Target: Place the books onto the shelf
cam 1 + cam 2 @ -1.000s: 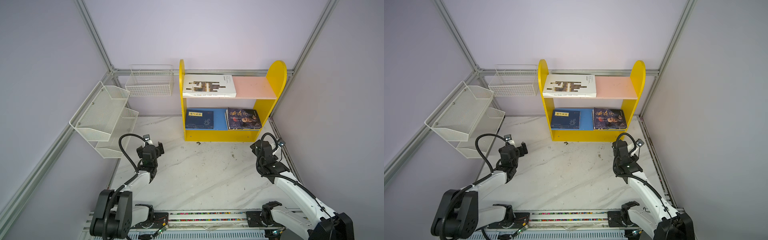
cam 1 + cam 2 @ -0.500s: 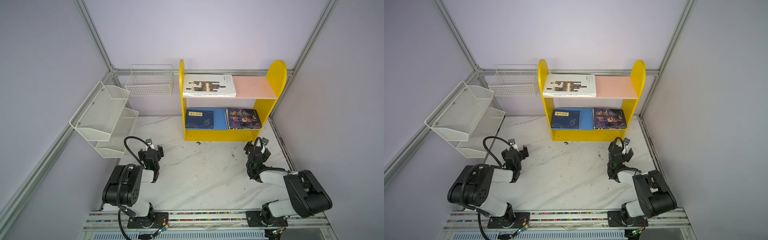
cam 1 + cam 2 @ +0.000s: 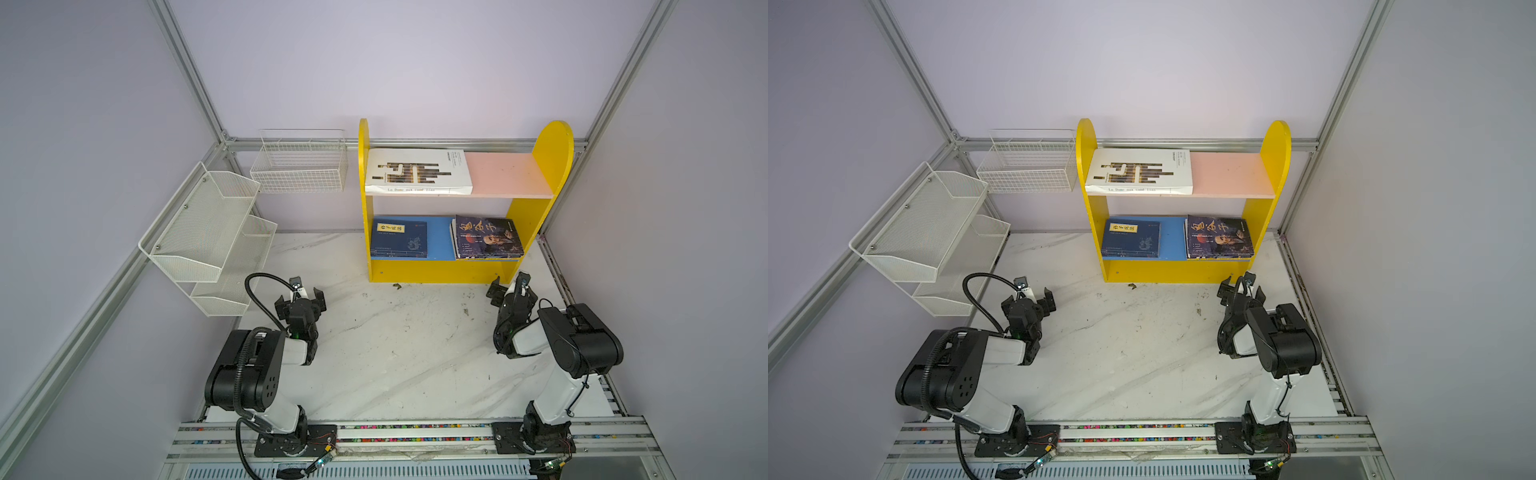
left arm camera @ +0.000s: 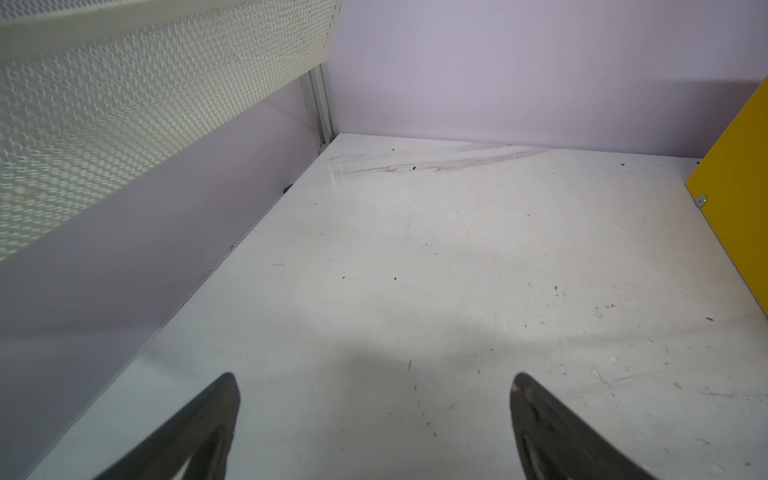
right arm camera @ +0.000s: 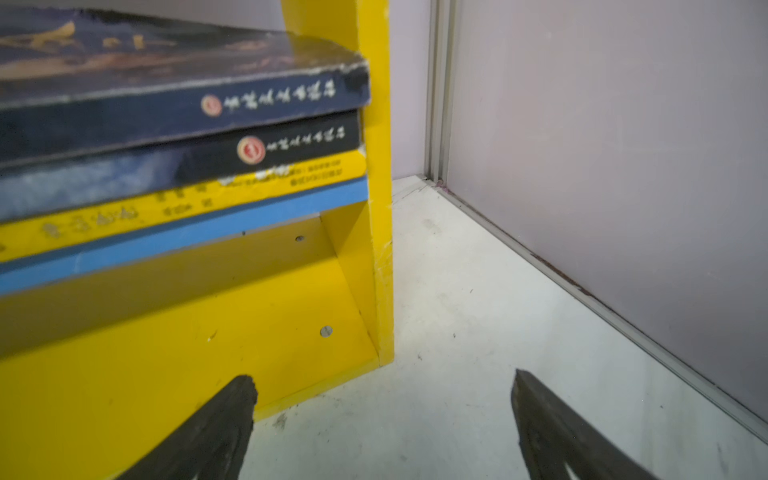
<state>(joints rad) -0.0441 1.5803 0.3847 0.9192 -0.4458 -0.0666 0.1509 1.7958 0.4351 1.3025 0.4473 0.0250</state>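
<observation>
The shelf [image 3: 552, 153] [image 3: 1277, 149] stands at the back wall in both top views. A large white book [image 3: 417, 172] lies on its pink upper board. On the blue lower board lie a navy book with a yellow label [image 3: 399, 239] and a dark-blue book with a face [image 3: 486, 237]. The right wrist view shows this last one [image 5: 166, 62] topping a stack over a black book [image 5: 208, 162] and a yellow book [image 5: 208, 195]. My left gripper [image 3: 300, 302] [image 4: 374, 386] is open and empty over bare table. My right gripper [image 3: 513, 293] [image 5: 382, 380] is open and empty by the shelf's right foot.
A white mesh rack [image 3: 208, 224] [image 4: 124, 104] hangs on the left wall, close to my left gripper. A white wire basket [image 3: 299, 166] hangs on the back wall. The marble table [image 3: 407, 340] is scuffed. The right wall [image 5: 623, 166] is close to my right gripper.
Both arms have folded back, with their elbows risen above their bases. The grippers stay open near the same spots, the right one slightly nearer the shelf.
</observation>
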